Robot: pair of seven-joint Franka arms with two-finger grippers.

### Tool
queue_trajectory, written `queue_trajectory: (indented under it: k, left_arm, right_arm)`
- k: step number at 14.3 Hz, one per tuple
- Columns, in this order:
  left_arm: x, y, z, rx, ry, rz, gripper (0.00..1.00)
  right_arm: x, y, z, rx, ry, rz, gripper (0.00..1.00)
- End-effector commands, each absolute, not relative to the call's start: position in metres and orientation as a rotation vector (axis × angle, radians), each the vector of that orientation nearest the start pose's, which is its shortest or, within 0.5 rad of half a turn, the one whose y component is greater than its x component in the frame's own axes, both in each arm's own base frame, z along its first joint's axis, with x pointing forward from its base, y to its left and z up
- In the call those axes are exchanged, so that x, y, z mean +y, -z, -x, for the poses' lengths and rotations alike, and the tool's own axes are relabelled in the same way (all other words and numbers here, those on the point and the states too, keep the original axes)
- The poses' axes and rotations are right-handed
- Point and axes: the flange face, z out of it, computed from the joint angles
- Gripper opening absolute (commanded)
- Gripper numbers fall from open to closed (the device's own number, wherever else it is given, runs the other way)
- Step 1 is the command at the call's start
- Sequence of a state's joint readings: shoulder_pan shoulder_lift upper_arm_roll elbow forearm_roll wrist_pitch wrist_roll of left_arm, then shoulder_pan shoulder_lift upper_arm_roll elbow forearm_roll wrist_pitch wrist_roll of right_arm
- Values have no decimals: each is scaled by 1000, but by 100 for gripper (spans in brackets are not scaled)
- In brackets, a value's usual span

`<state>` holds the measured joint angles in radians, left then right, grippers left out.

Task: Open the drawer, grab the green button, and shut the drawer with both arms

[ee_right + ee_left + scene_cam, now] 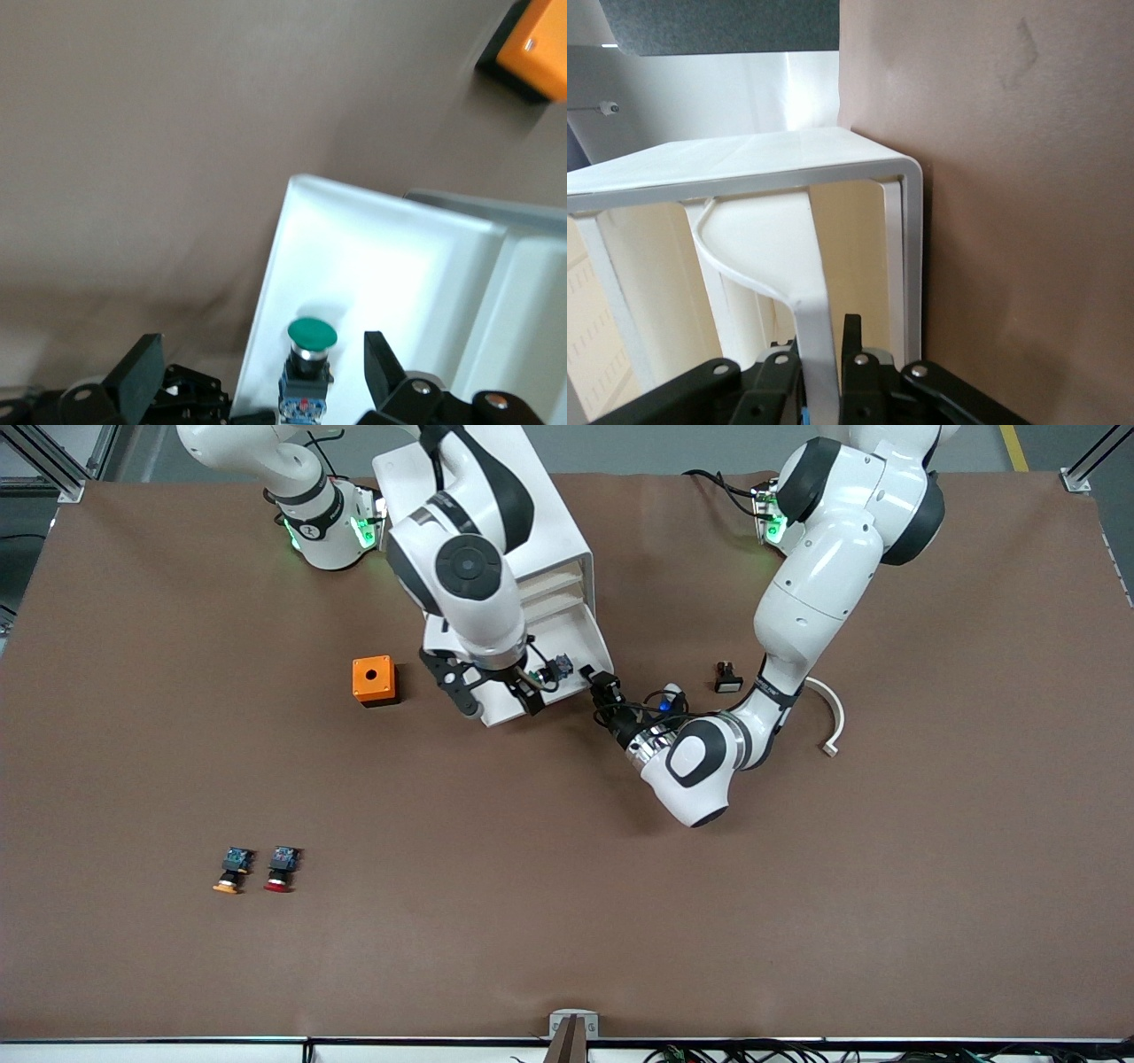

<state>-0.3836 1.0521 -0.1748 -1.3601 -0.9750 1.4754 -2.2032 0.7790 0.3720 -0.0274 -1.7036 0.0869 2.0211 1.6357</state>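
The drawer (pixel 580 638) stands pulled out of the white cabinet (pixel 554 540) toward the front camera. The green-capped button (pixel 551 670) lies in its tray. In the right wrist view the button (pixel 310 336) lies between the fingers, which stand wide apart, on the tray floor (pixel 381 257). My right gripper (pixel 496 691) is open and well above the drawer (pixel 261 367). My left gripper (pixel 602 686) is at the drawer's front, at the corner toward the left arm's end. Its fingers (pixel 852 350) close on the drawer's white curved handle (pixel 818 336).
An orange box (pixel 374 680) sits beside the drawer toward the right arm's end. An orange-capped button (pixel 230 870) and a red-capped button (pixel 281 868) lie nearer the front camera. A small black part (pixel 726 677) and a white curved strip (pixel 831 722) lie by the left arm.
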Motion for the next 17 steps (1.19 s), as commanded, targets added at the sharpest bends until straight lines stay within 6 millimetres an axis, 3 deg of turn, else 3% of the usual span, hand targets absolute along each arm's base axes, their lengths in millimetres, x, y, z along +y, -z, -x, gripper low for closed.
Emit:
queue_trajectory:
  k: [1,3,6,8,10,13,14,17]
  left_arm:
    - [-394,-98,-523,-1853,-1550,982,20]
    - [-390,-97,-528,-1871,-1554,980,26]
    - [-389,-102,-534,-1890,-1581,1037,58]
    - [-380,-116,-549,-1882,-1668,1199,79]
    - [-365,-132,-570,-1868,-1770,1414,89]
    - [-344,-156,-597,-1819,-1855,1762,94]
    - [-328,-156,-605,-1814,-1840,1875,96]
    - [-318,-176,-628,-1738,-1740,2232,97]
  right_arm:
    - [471,-358,-455,1450,-102,2819,100]
    - [489,-341,-442,1484,-74,2805,100]
    - [503,-311,-426,1493,-46,2854,100]
    - [508,-299,-423,1493,-36,2852,100]
    - [511,-292,-421,1490,-29,2853,100]
    - [513,-278,-419,1492,-34,2871,97]
    - [513,-274,-418,1491,-33,2878,97]
    - [514,-268,-416,1479,-17,2898,85]
